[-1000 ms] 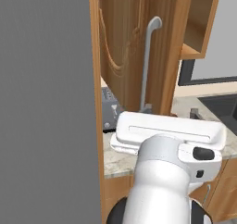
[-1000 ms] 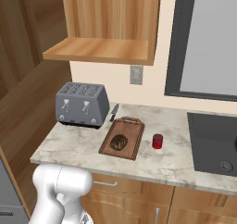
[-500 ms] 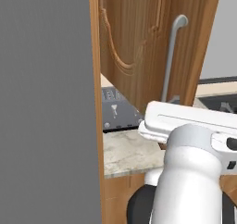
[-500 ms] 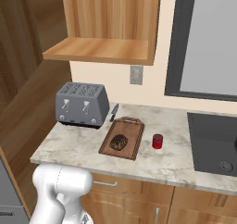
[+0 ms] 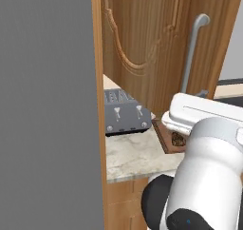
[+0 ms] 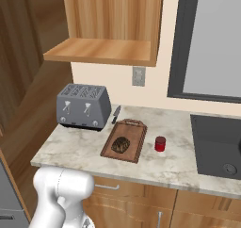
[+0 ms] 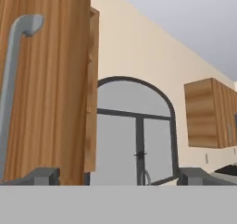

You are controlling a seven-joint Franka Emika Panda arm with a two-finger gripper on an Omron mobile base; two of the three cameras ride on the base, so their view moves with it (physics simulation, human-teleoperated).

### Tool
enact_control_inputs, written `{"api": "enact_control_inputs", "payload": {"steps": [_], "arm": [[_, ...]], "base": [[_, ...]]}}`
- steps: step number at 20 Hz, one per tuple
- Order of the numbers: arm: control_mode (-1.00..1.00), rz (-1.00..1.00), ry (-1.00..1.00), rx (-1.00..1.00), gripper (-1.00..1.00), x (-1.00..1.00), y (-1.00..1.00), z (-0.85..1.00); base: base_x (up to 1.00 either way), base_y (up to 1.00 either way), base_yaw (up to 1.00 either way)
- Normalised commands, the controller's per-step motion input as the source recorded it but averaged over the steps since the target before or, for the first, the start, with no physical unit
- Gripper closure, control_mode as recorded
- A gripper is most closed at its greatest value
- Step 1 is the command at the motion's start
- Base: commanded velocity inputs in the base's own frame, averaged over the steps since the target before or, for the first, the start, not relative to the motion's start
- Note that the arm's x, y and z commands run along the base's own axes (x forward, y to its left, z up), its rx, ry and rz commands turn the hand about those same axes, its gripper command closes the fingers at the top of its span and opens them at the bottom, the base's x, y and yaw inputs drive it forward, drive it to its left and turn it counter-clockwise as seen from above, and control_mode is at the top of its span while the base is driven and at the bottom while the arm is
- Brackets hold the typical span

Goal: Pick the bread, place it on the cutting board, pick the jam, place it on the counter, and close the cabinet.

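Gaping wide, the pincer [image 7: 118,176] has the cabinet door's grey handle [image 7: 14,84] at its left fingertip [image 7: 44,176].

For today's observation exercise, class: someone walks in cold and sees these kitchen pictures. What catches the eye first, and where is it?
The big open cabinet door with its long grey bar handle looms over the left end of the counter. On the counter, the bread lies on the cutting board, between the grey toaster and the red jam.
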Motion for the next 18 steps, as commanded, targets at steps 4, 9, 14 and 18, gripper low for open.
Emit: {"api": "enact_control_inputs", "payload": {"steps": [4,9,14,18], "arm": [[-1.00,-0.11,-0.07,0.00,-1.00,0.08,-0.36,-0.05],[-1.00,-0.14,-0.06,-0.01,-1.00,0.17,-0.36,-0.07],[-1.00,-0.15,-0.06,-0.01,-1.00,0.25,-0.36,-0.06],[-1.00,-0.10,-0.05,0.00,-1.00,0.32,-0.35,-0.01]], "base": [[0.00,0.00,0.00],[0.00,0.00,0.00],[0.00,0.00,0.00],[0.00,0.00,0.00]]}}
